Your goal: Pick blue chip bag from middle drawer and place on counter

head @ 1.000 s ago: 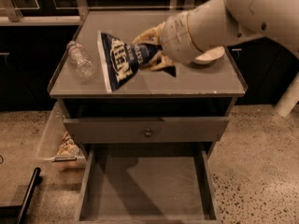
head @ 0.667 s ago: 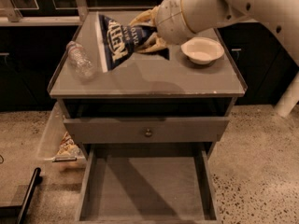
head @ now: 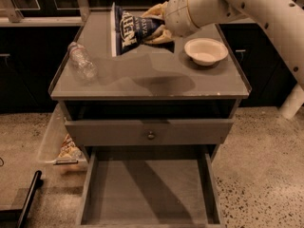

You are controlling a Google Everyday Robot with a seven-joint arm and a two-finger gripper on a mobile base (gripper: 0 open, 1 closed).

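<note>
At the far left, a clear plastic bin point(head: 50, 141) stood on the speckled floor beside the cabinet, with a pale snack packet point(head: 69, 149) in it. That was not my target. On the left part of the counter point(head: 142, 87) a clear plastic bottle point(head: 81, 65) lay on its side, well apart from everything else.

Moving right, the blue chip bag point(head: 129, 30) was up over the rear of the counter, tilted, its white lettering facing me. Its lower left corner hung well above the grey top. Below, the middle drawer point(head: 147, 184) stood pulled out and its floor was bare, so I judged the pick from it done. Above it, the drawer front with the knob point(head: 151, 135) was closed.

Just right of the bag, the gripper point(head: 154, 23) was clamped on the bag's right end, one yellowish finger above it and one below. The arm point(head: 247, 8) reached in from the upper right. The white bowl point(head: 205, 51) sat on the counter just right of and below the gripper, apart from the bag.

By my reading, the carry was all but finished. What remained was to lower the bag onto bare counter between the bottle and the bowl, release it and pull the arm back.
</note>
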